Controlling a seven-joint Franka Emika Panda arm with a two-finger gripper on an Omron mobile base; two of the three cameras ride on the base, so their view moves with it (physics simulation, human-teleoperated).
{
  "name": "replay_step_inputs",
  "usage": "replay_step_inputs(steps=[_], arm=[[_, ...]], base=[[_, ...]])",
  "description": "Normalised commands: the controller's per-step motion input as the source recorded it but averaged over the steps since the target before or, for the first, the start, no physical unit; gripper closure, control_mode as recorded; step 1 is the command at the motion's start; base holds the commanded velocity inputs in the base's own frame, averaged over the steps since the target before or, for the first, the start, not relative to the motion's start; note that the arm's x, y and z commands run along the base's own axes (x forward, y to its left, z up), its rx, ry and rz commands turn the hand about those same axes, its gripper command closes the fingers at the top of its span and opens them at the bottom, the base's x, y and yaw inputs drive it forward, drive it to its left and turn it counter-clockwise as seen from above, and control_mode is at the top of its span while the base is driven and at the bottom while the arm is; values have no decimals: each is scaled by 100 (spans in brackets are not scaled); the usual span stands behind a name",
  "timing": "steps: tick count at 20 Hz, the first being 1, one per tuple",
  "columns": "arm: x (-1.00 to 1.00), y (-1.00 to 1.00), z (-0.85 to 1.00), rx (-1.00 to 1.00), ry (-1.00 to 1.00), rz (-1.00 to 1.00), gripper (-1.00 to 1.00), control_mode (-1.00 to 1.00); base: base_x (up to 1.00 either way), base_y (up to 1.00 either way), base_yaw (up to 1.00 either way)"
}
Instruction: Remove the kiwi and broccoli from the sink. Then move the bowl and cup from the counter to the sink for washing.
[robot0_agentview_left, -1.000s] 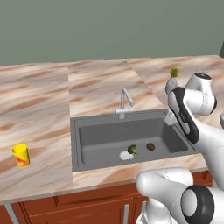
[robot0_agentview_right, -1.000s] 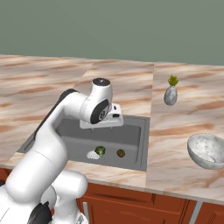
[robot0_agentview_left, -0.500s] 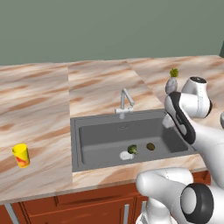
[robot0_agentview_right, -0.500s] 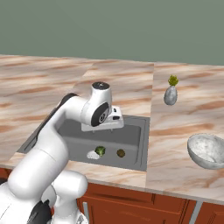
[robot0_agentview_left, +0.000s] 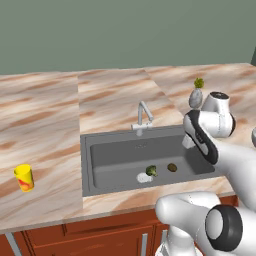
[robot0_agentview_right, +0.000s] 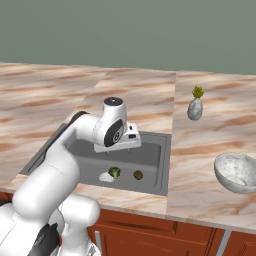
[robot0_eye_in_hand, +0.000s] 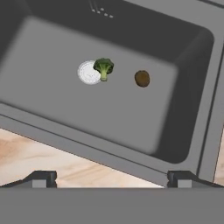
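- Arm (robot0_agentview_right: 55, 170): glossy white shell, thick rounded links, smooth, plastic-looking.
- Dark grey/black bands at joints; one long dark stripe runs along the link nearest the sink (robot0_agentview_left: 100, 150) in left base view.
- Round joint caps: light grey disc with dark ring, seen low in left base view, in front of the sink.
- Wrist housing: bulbous white, black circular top cap, grey disc on its side.
- End effector (robot0_eye_in_hand: 112, 179): white boxy hand body below the wrist; two small dark finger tips (robot0_eye_in_hand: 40, 178), squared, with lighter grey faces.
- No cables, screws or markings readable.
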Motion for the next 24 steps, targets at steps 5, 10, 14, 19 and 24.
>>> replay_step_inputs(steps=[5, 10, 14, 19, 24], arm=[[21, 0, -16, 0, 0, 0, -100, -100], [19, 0, -16, 0, 0, 0, -100, -100], [18, 0, -16, 0, 0, 0, -100, -100], [17, 0, -16, 0, 0, 0, -100, -100], [18, 0, -16, 0, 0, 0, -100, -100]], base=[[0, 0, 0], [0, 0, 0], [0, 0, 0], [0, 0, 0], [0, 0, 0]])
